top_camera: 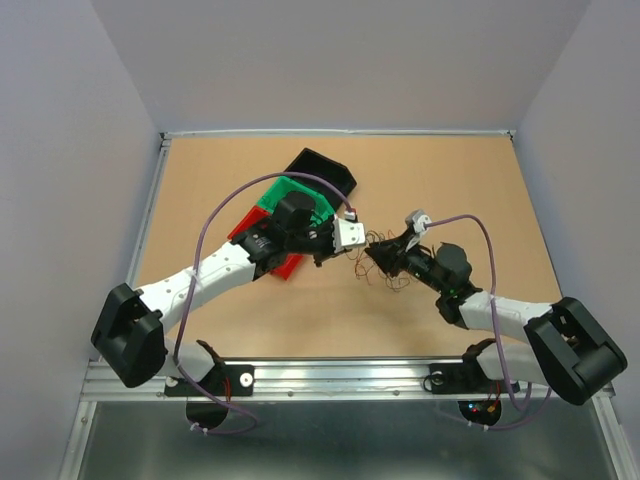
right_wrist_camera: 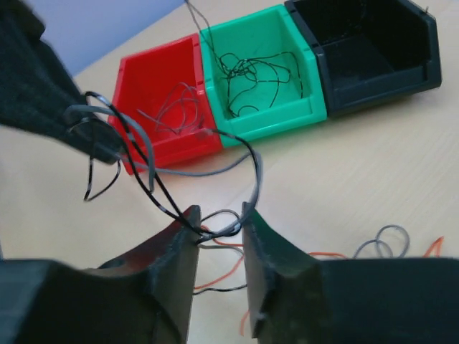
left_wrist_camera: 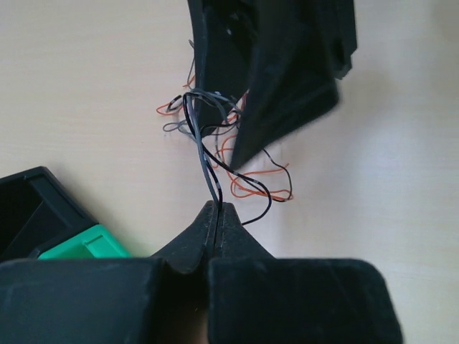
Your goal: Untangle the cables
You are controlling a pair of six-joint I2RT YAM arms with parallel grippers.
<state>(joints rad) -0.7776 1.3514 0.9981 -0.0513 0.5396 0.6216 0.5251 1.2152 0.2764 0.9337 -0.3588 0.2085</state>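
The cables (left_wrist_camera: pixel 237 154) are a small clump of thin black, grey and orange wires lying on the table between my two grippers, seen from above as a wiry tuft (top_camera: pixel 392 280). My left gripper (left_wrist_camera: pixel 216 208) is shut on a black and a grey strand that rise from the clump. My right gripper (right_wrist_camera: pixel 219 222) hangs over the clump with its jaws a finger's width apart. Several black and grey strands (right_wrist_camera: pixel 215 233) cross the gap between them. The left fingers (right_wrist_camera: pixel 64 122) show at the upper left of the right wrist view, with wire loops hanging from them.
Three small bins stand in a row at the back left: red (right_wrist_camera: pixel 143 72), green (right_wrist_camera: pixel 287 29) and black (right_wrist_camera: pixel 373 50). Grey wires (right_wrist_camera: pixel 176 111) lie in the red one and black wires (right_wrist_camera: pixel 254 75) in the green one. Thick purple arm cables (top_camera: pixel 215 215) arch above both arms.
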